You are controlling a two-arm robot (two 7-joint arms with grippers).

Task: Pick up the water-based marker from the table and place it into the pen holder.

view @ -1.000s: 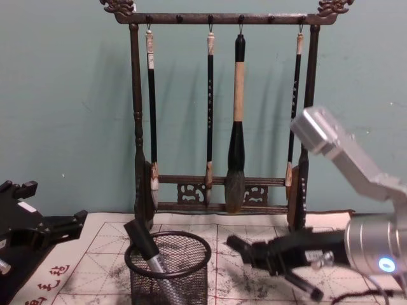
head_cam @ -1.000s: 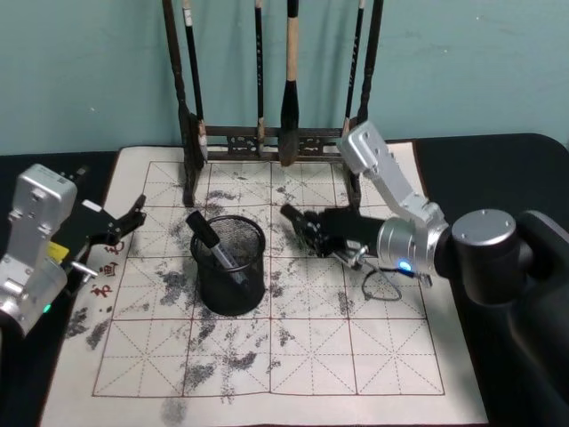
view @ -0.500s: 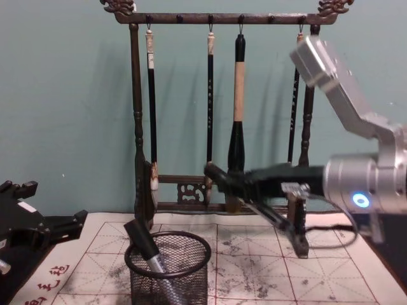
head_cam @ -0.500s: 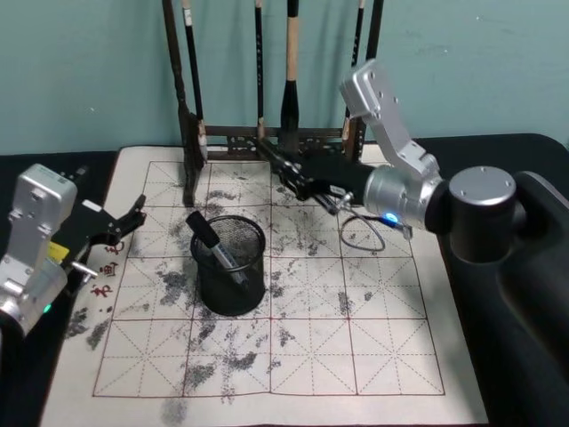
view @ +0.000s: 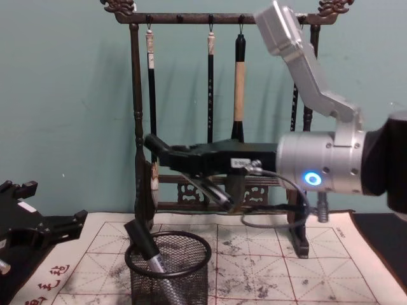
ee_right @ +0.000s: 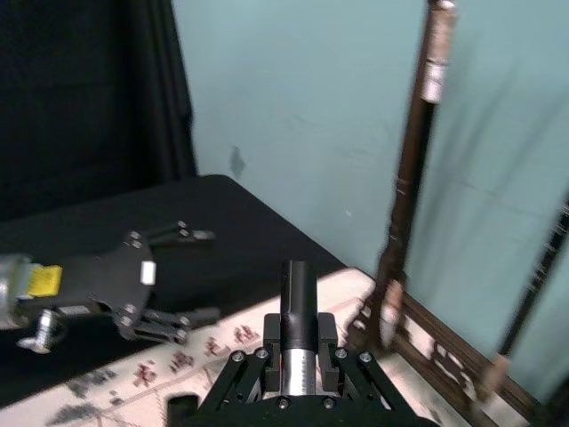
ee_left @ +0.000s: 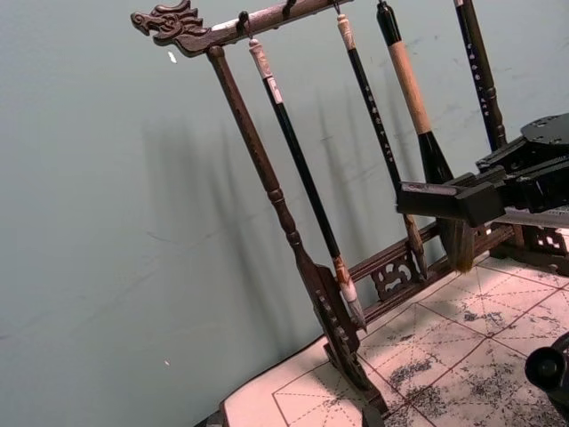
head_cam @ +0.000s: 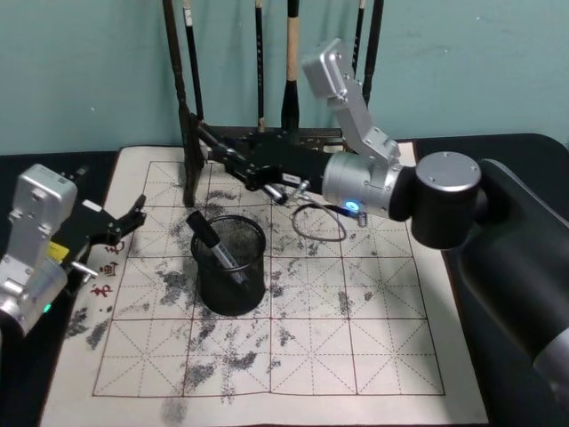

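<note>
R gripper (head_cam: 219, 148) clamped on marker (view: 213, 192), axis slanted. Pen holder (head_cam: 228, 267) below, nearer robot. L gripper (head_cam: 124, 222) farther, mat (head_cam: 356, 356) edge, fingers apart.

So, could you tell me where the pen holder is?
In the head view, the pen holder stands on the mat, left of centre, near the brush rack.

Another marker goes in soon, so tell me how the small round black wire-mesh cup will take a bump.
Open mesh, so the small round black wire-mesh cup is probably light and may slide on the gridded mat. Its squat shape should resist tipping, though the black-capped marker leaning inside loads one side.
</note>
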